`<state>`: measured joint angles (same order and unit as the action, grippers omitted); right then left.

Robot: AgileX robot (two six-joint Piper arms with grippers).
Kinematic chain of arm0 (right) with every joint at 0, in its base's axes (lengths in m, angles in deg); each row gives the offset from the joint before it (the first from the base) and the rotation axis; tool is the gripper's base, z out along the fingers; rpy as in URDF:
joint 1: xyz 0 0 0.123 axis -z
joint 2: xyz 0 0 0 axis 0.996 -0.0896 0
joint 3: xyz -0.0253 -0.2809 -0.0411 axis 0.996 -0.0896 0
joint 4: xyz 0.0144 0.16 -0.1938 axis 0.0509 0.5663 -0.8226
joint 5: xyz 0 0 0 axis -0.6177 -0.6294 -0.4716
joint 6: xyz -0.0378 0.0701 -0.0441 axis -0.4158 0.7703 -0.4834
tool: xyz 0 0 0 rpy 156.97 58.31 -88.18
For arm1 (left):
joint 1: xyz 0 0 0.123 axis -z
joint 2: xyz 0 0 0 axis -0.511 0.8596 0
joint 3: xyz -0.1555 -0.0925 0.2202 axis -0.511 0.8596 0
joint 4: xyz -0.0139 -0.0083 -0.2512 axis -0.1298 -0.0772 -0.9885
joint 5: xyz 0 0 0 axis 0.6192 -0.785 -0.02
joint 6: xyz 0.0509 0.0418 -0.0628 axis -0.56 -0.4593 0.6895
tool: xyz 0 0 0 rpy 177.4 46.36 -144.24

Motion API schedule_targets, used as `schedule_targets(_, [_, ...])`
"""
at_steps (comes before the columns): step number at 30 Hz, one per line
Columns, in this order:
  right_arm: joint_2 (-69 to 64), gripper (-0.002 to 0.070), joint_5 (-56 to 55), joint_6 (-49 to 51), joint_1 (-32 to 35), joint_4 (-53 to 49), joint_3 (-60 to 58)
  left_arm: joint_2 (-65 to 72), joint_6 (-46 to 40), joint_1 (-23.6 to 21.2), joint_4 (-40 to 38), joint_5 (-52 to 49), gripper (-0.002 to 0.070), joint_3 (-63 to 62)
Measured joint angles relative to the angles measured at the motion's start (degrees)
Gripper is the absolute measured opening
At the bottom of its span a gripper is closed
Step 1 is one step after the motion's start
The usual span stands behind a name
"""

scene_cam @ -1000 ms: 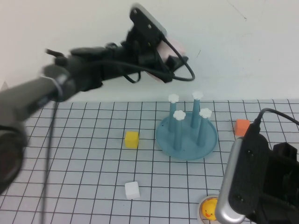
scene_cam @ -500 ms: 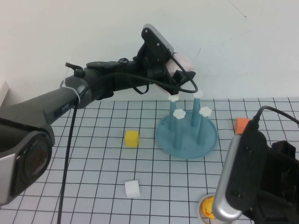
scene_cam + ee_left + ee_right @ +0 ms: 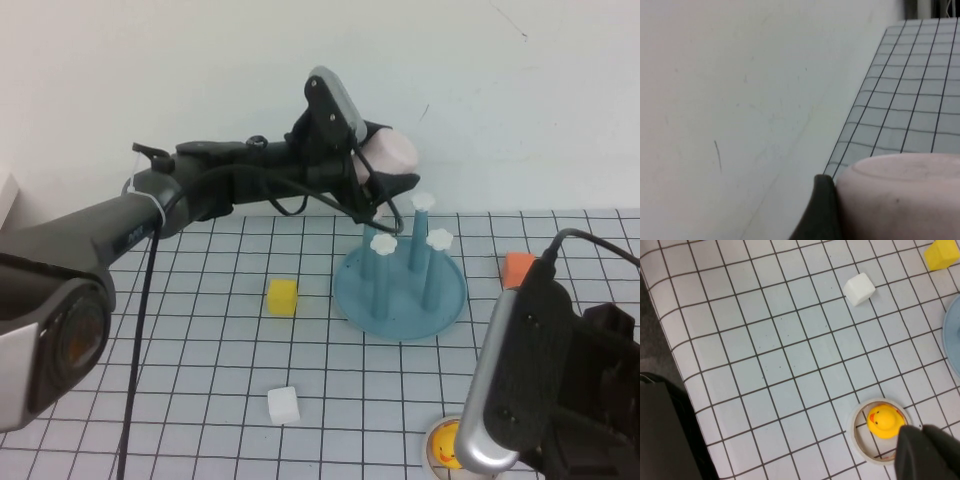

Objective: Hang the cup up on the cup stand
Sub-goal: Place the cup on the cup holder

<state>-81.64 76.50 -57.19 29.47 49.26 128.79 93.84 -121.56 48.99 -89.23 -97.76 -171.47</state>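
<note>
High view landmark: cup stand [image 3: 400, 300], a teal dish with four white-capped pegs on the gridded bench [image 3: 180, 360]
Right gripper: [image 3: 560, 400] nearest the camera, low and to the right of the stand; cannot tell how its fingers are set
Duck ring: [image 3: 447, 445] near side of the stand, just beside the right gripper
White cube: [image 3: 283, 406] near-left of the stand
Yellow cube: [image 3: 282, 297] left of the stand, apart from it
Orange cube: [image 3: 518, 270] right of the stand
Left gripper: [image 3: 375, 175] raised above the stand's far-left pegs, clamped on the cup
Cup: [image 3: 388, 155] pale pink, held in the air on its side, over the far pegs
</note>
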Motion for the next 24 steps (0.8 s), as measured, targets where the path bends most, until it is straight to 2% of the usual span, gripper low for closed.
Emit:
schedule_targets(13, [0.00,-0.0001,0.09,0.09,0.00,0.63,0.00,3.20,-1.37,-1.41,0.34,-3.00,0.0572,-0.35])
schedule_targets(20, [0.00,-0.0001,0.20,0.09,0.00,0.87,0.00,3.39,3.68,-3.97,0.81,-19.68,0.0572,-2.25])
schedule_targets(24, [0.00,-0.0001,0.20,0.20,0.00,1.12,0.00,3.43,4.23,-6.10,1.06,-20.06,0.0570,-3.90])
